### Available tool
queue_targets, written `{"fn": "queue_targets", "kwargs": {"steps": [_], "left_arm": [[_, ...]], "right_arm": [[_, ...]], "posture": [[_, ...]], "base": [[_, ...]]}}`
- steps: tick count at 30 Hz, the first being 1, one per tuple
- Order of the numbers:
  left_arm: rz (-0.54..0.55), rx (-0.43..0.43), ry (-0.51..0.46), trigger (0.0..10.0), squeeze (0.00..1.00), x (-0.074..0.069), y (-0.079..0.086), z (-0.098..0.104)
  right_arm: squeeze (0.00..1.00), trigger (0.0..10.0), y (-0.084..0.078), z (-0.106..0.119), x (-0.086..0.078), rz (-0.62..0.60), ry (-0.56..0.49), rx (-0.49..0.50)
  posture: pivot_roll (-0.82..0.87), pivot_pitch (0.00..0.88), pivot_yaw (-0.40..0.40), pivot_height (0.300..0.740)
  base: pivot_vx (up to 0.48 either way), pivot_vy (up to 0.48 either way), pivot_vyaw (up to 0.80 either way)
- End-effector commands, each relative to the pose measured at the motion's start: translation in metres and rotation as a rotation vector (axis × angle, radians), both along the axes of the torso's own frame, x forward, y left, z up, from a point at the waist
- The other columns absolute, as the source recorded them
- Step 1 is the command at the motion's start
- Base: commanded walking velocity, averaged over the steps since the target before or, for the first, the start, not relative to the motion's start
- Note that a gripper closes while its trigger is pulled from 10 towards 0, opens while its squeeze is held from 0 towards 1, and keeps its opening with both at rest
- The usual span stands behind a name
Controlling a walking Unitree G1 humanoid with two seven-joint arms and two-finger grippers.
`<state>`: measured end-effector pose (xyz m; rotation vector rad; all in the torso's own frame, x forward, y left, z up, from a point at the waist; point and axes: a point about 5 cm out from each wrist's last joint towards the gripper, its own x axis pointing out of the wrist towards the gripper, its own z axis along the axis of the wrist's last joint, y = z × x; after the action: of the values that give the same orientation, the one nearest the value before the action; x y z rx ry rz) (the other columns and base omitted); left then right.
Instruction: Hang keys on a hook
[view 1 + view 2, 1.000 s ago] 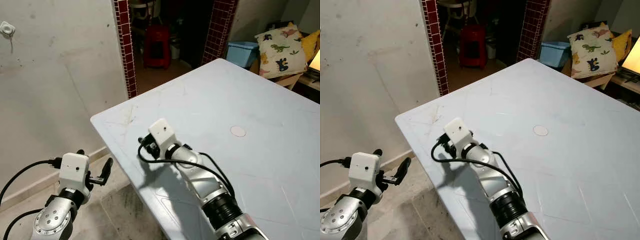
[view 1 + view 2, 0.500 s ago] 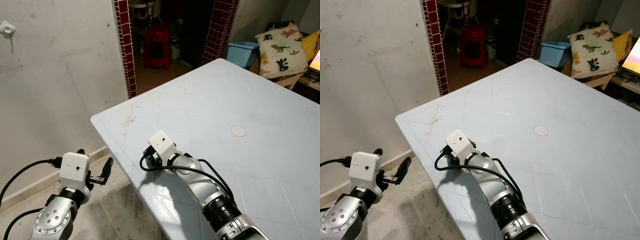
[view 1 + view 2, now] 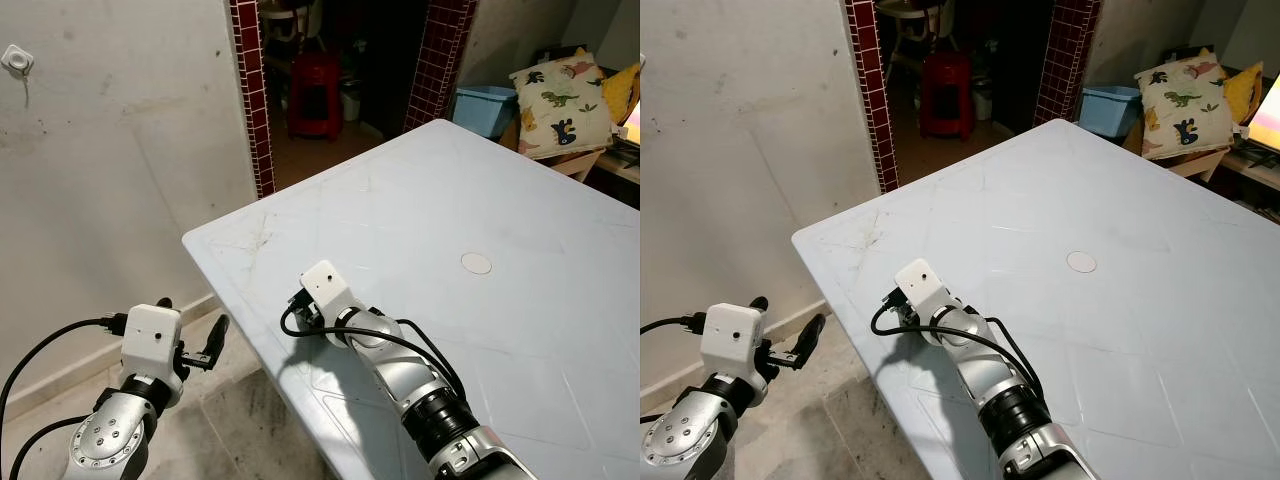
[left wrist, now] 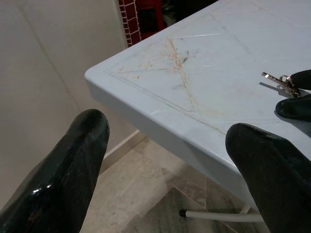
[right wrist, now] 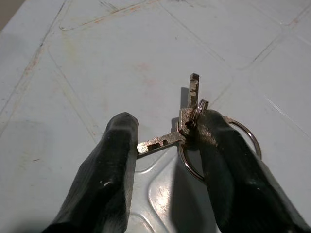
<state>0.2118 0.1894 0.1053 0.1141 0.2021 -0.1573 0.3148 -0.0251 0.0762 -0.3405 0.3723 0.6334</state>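
The left gripper (image 4: 165,160) is held spread and empty beside the table's corner, over the floor (image 3: 250,410), with the wall (image 3: 110,170) beside it and a small white hook (image 3: 14,60) seen high on that wall. Further right, the right gripper (image 5: 167,165) is laid low on the table (image 3: 500,200) near its front-left edge, its fingers (image 5: 112,170) parted around the keys (image 5: 192,121), which lie flat on the tabletop; one finger is touching the ring side, the other is at the tip of a key blade, and a firm pinch is not yet seen. A slip is judged likely if the fingers close on the thin blades alone, since flat metal on a smooth top could be pushed away or pivoted rather than lifted; the near edge could also be crossed. The ring and two blades are shown best from the right wrist, while from the head the keys are hidden under the wrist camera; the hook's place is given only by the left eye view.
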Motion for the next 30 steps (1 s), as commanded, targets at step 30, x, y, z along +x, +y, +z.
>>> {"fn": "queue_targets", "kwargs": {"steps": [30], "left_arm": [[-0.002,0.007,0.013,10.0,0.0,0.001,0.0,-0.003]], "right_arm": [[0.0,0.0,-0.047,0.002,-0.009,0.069,-0.002,-0.14]], "posture": [[0.15,0.0,0.028,0.74]], "base": [[0.0,0.0,0.0]]}}
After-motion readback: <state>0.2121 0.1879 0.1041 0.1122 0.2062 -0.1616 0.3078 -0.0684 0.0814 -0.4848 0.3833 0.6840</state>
